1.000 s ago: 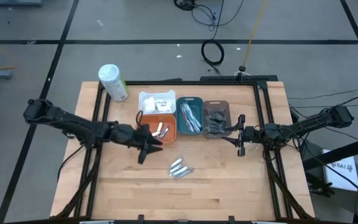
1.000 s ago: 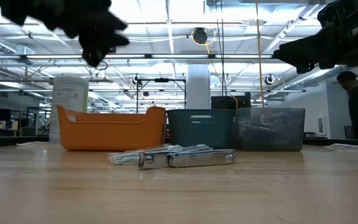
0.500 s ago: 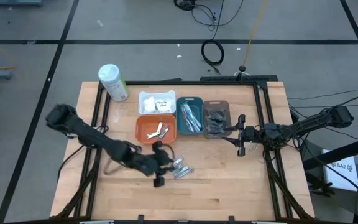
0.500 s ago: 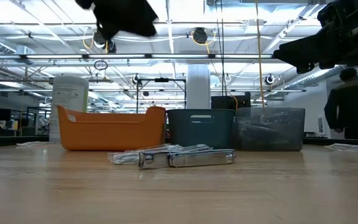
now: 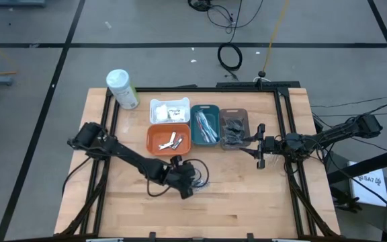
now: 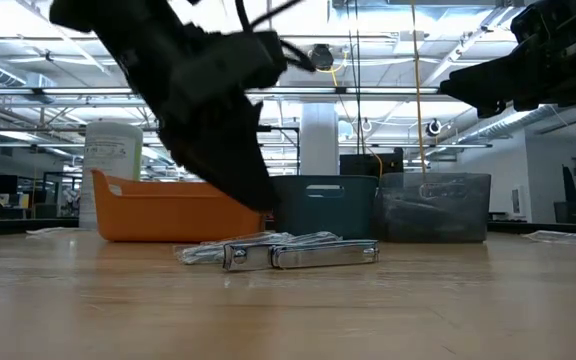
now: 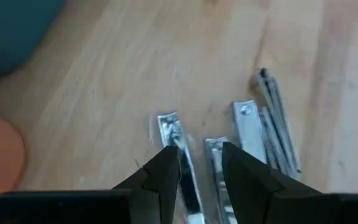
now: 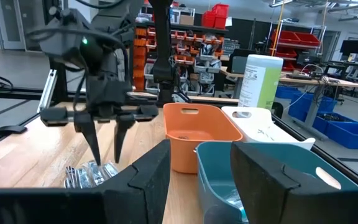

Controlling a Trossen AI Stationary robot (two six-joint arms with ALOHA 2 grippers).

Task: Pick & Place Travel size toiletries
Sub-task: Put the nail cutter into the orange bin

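Sorting of travel-size toiletries looks partly done: the orange tray (image 5: 167, 139) already holds a few silvery pieces, the white tray (image 5: 169, 110) just behind it holds small white items, the teal tray (image 5: 205, 125) beside it holds slim blue-and-white sticks, and the grey tray (image 5: 234, 128) one place further along carries dark packets. What remains loose, by this reading, is a small cluster of silvery metal pieces (image 7: 247, 146), which look like nail clippers, lying on the bare table (image 5: 247, 202) a little in front of the orange tray, toward the near edge. The left gripper (image 5: 184, 183) is poised directly above that cluster, fingers (image 7: 166, 171) spread a modest way and straddling the end of one silvery piece (image 7: 174, 140) without yet closing on it; nothing is carried between them. Whether the tips touch the wood cannot be told. The right gripper (image 5: 260, 153) waits beyond the grey tray, well apart from the cluster, its fingers parted and empty. A large white bottle with a green label (image 5: 122, 89) stands to the left of the white tray, near the table's far left corner.
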